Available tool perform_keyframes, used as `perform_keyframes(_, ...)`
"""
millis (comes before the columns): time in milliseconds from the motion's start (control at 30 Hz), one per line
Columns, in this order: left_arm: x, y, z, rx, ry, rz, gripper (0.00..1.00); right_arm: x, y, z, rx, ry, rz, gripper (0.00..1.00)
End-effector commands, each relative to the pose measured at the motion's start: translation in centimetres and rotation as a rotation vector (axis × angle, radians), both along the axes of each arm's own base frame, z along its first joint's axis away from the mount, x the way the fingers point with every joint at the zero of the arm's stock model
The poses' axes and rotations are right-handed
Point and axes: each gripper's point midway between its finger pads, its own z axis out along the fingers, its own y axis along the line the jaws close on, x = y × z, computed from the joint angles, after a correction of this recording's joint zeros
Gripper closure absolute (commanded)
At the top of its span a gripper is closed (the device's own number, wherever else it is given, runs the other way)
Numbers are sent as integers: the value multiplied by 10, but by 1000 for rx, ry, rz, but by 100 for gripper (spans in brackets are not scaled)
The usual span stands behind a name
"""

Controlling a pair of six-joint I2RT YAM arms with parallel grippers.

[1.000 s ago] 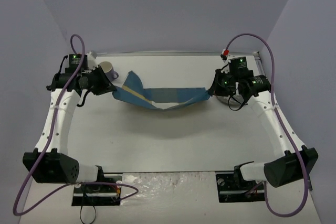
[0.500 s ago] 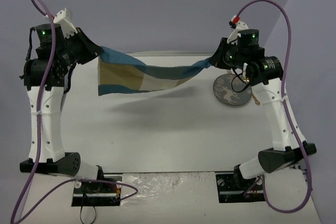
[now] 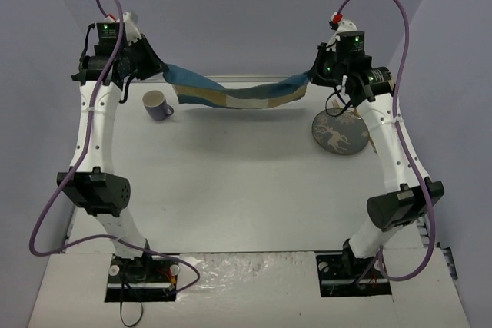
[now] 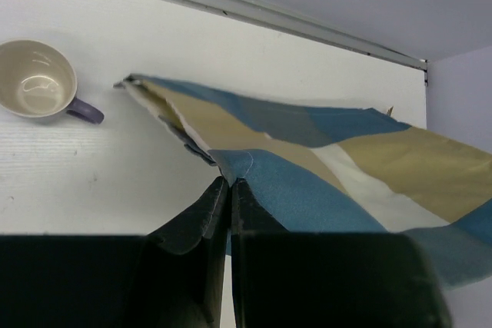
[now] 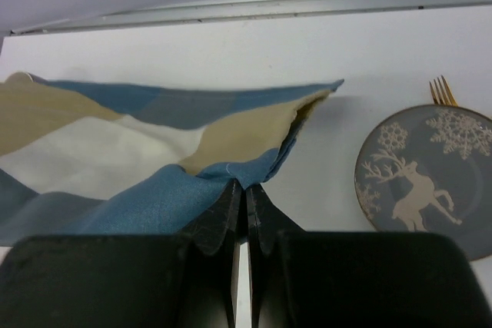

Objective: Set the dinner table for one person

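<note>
A blue-and-tan checked placemat (image 3: 238, 95) hangs stretched between my two grippers, high above the white dinner table (image 3: 231, 190) near its far edge. My left gripper (image 3: 160, 72) is shut on the placemat's left corner (image 4: 238, 163). My right gripper (image 3: 311, 76) is shut on its right corner (image 5: 231, 170). A cream mug with a purple outside (image 3: 157, 104) stands on the table at the back left, also in the left wrist view (image 4: 37, 81). A grey plate with a white deer (image 3: 339, 133) lies at the back right, also in the right wrist view (image 5: 427, 178).
A gold fork (image 5: 442, 91) lies beyond the plate, mostly hidden. The table's metal rim (image 4: 269, 17) and the lilac back wall (image 3: 246, 13) stand close behind the cloth. Side walls close in left and right.
</note>
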Motion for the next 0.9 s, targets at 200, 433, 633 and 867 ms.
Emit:
perform_keyframes(200, -61, 9, -33, 23, -160, 15, 100, -49, -23, -85, -8, 28, -70, 100)
perform_keyframes(433, -118, 3, -199, -24, 200, 20, 100, -113, -32, -210, 11, 249, -124, 100)
perform_keyframes(633, -149, 19, -260, 60, 410, 107, 100, -144, -43, -261, -2, 347, -172, 99)
perform_keyframes(867, -165, 17, -282, 43, 520, 139, 78, -155, -48, -281, -21, 414, -204, 43)
